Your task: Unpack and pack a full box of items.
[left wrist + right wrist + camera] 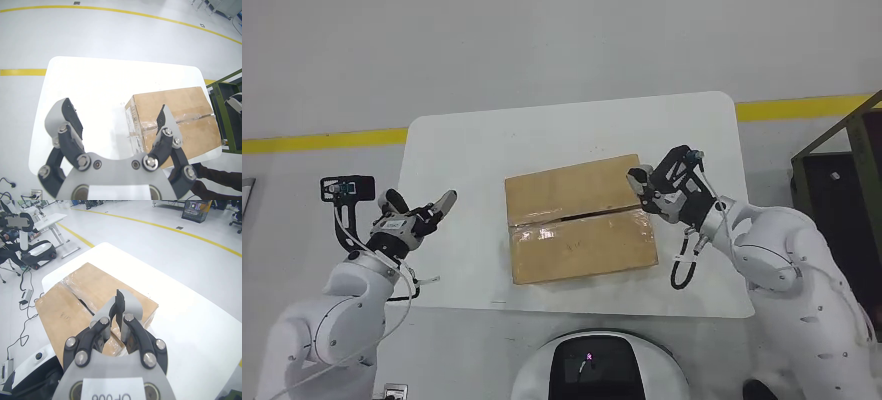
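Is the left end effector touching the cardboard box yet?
Apart. The top view shows the open left end effector off to the side of the cardboard box, with a plain strip of bare table between them.

Left arm: silver-and-black left claw [422, 204], fingers spread wide, well apart from the brown cardboard box [580, 218].
Right arm: right claw [118, 294], fingers pressed together, over the box's edge.

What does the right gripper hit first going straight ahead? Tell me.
Probably the cardboard box, its top flap beside the taped seam; the right gripper points nearly level across it, gap unclear.
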Tool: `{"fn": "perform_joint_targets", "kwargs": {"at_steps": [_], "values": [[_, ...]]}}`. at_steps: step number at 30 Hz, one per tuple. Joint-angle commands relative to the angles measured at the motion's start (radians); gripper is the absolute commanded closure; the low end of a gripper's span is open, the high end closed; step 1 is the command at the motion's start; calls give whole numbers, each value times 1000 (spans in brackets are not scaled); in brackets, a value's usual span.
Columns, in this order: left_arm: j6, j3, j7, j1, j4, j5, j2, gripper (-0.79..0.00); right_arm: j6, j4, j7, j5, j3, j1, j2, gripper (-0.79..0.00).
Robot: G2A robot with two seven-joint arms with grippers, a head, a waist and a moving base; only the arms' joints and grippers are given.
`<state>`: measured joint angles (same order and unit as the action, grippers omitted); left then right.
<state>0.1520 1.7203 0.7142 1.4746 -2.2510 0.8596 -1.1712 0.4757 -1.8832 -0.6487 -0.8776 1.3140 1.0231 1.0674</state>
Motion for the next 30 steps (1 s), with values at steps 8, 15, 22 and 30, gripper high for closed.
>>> {"fn": "perform_joint_targets", "kwargs": {"at_steps": [8, 15, 22, 30], "values": [[0, 0, 0, 0, 0, 0, 0, -785, 0, 0, 0, 0, 0, 0, 0, 0], [0, 0, 0, 0, 0, 0, 0, -785, 0, 0, 0, 0, 0, 0, 0, 0], [0, 0, 0, 0, 0, 0, 0, 0, 0, 0, 0, 0, 0, 0, 0, -566], [0, 0, 0, 0, 0, 0, 0, -785, 0, 0, 0, 0, 0, 0, 0, 0]]}}
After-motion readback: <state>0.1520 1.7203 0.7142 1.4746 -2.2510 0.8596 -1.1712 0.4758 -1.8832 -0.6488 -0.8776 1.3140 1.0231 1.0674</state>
